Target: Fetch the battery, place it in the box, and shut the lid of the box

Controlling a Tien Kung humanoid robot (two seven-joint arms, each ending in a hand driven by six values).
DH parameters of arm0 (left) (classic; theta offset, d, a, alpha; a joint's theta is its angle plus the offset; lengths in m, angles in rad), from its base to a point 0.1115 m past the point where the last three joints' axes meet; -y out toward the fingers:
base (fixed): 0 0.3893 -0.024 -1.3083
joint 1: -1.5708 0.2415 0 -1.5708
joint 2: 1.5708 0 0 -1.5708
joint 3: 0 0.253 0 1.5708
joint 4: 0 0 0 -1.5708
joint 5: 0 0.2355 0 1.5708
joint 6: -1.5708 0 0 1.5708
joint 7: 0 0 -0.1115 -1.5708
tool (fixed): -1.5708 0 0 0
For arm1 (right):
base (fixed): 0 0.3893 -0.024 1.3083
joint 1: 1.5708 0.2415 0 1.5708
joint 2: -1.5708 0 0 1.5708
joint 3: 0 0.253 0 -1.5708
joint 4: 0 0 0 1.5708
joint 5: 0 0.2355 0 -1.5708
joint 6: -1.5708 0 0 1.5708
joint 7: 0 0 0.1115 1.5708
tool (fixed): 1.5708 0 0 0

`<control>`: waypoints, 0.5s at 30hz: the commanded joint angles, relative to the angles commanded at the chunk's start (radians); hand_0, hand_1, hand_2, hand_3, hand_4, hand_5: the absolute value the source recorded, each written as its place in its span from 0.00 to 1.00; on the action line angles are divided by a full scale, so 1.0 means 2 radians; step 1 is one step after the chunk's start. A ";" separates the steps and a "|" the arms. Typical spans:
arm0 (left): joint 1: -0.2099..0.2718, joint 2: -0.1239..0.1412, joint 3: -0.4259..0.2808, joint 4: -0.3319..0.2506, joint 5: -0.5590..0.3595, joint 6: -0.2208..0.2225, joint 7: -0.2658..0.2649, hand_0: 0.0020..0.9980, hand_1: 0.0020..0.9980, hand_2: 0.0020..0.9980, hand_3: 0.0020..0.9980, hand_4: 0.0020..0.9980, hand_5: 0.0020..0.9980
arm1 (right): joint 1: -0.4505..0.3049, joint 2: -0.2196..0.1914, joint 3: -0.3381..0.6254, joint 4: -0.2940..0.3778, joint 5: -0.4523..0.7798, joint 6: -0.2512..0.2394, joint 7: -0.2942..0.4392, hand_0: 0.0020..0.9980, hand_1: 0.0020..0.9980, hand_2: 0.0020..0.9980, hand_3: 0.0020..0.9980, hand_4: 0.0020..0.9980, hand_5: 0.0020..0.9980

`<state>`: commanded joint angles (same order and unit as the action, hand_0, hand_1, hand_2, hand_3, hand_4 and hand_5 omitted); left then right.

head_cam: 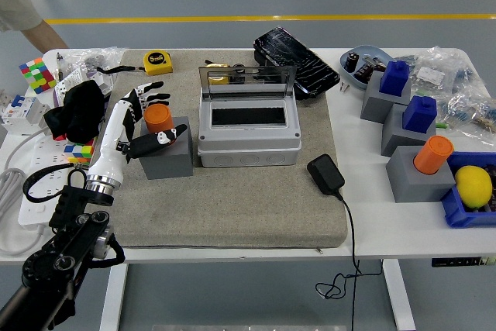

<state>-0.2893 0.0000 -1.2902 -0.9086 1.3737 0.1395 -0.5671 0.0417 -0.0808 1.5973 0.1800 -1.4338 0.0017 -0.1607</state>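
Observation:
An orange cylindrical battery (159,118) stands upright in a grey block (167,159) on the felt mat, left of the box. My left hand (149,118) is right beside it on its left, fingers spread behind it and thumb in front, open around it without gripping. The grey box (248,133) sits at the mat's middle with its clear lid (247,82) standing upright at the back. My right hand is out of view.
A black charger (326,174) with cable lies right of the box. Grey blocks with blue and orange pieces (418,149) stand at the right. A tape measure (157,61), black cloth (77,106), cube puzzles and a person's arm (35,25) are at the left.

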 joint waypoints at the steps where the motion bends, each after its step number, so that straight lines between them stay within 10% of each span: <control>1: -0.002 0.000 0.001 0.001 0.001 0.000 0.001 0.45 0.56 0.54 0.64 1.00 0.00 | 0.000 0.000 -0.001 0.000 0.000 0.000 0.000 0.64 0.64 0.67 0.56 0.98 0.50; 12: -0.014 0.000 -0.004 0.011 0.020 -0.008 0.022 0.41 0.51 0.50 0.61 1.00 0.00 | 0.000 0.000 -0.001 0.000 -0.001 0.000 0.000 0.64 0.64 0.67 0.56 0.98 0.50; 15: -0.017 0.000 -0.005 0.012 0.021 -0.007 0.021 0.32 0.40 0.38 0.47 0.98 0.00 | 0.001 0.000 -0.002 0.000 -0.001 0.001 0.000 0.64 0.64 0.67 0.56 0.98 0.50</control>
<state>-0.3237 0.0000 -1.3009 -0.8841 1.4148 0.1247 -0.5249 0.0434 -0.0814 1.5924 0.1800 -1.4349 0.0027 -0.1613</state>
